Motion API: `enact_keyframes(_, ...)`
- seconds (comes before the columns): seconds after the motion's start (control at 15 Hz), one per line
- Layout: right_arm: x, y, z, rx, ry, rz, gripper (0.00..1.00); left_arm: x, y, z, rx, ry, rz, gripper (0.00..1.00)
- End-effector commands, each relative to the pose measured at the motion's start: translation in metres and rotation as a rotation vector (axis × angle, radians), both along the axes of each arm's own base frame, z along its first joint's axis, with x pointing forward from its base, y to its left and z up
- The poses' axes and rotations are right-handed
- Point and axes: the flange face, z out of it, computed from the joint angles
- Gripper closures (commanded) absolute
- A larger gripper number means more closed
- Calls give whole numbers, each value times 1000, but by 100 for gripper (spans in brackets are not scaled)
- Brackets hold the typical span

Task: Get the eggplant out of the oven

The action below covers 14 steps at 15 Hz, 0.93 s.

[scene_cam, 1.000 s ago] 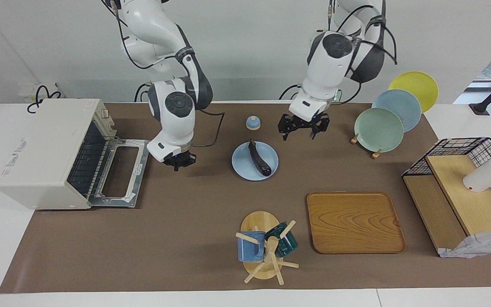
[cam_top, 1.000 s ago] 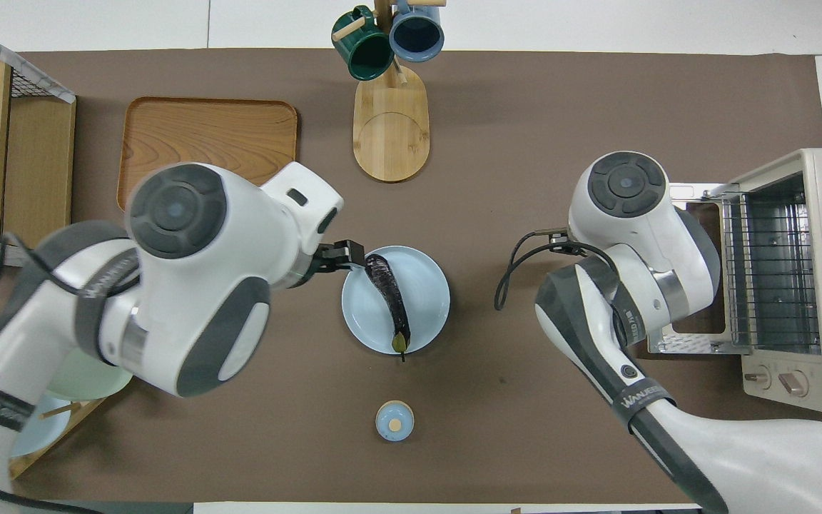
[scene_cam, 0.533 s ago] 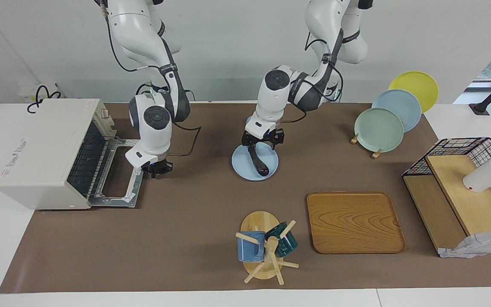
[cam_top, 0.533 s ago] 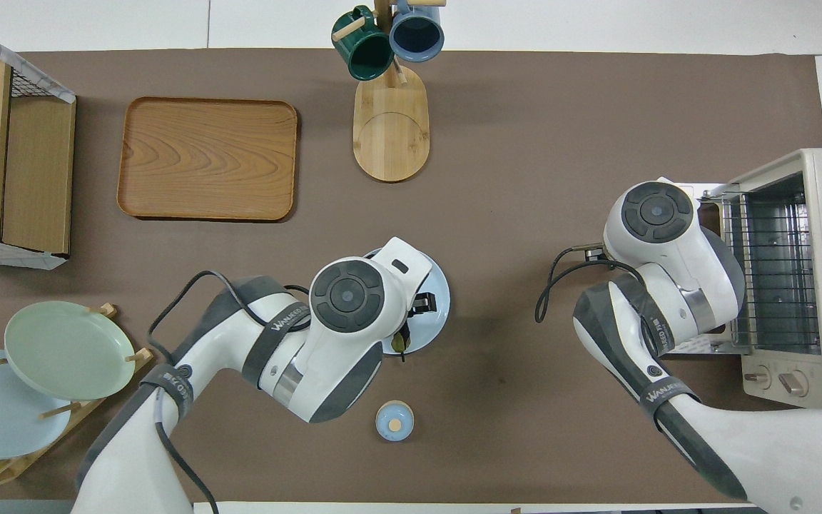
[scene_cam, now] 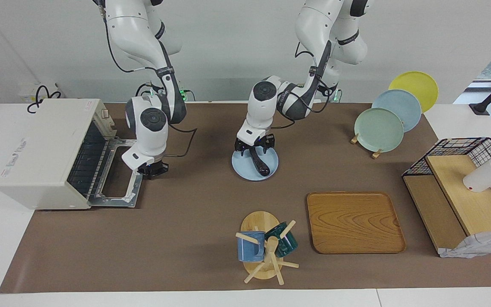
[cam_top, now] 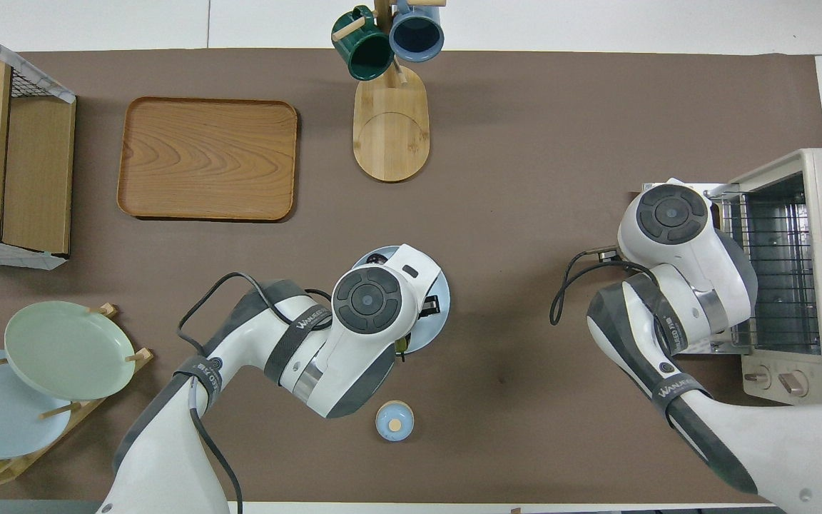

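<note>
Landmark: light blue plate (scene_cam: 271,170), mid table. Left gripper (scene_cam: 255,147) low over plate's robot-side edge, on the eggplant (scene_cam: 260,164), so that approach is blocked. Open mat betw plate and oven (scene_cam: 45,153), but oven door (scene_cam: 119,177) is dropped flat w/ right gripper (scene_cam: 151,169) at its edge. Farther from robots than plate: wooden tray (scene_cam: 354,221), mug rack (scene_cam: 262,247). Small blue-lidded item (cam_top: 394,420) nearer robots.
</note>
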Motion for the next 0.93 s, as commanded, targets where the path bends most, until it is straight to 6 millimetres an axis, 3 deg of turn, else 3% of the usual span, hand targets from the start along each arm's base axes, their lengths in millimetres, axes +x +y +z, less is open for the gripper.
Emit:
enact_keyframes(0.0,-1,-4,0,-36,4,68,100,-1,-1,0,-12,-4,18,83)
enact_keyframes(0.07,1,-5,3,-42,3,82,100,-1,-1,1,-13,-5,18,100)
enact_keyframes(0.27,10,-18,25,-56,25,126,100,4,1,5,-14,-7,24,100)
enact_keyframes(0.47,16,-39,65,-59,33,151,100,23,15,39,-31,-24,50,100)
enact_keyframes(0.67,15,-76,95,-30,27,179,100,65,45,87,-25,-19,68,100)
enact_keyframes(0.87,7,-107,117,37,40,149,100,128,110,130,-31,-25,62,100)
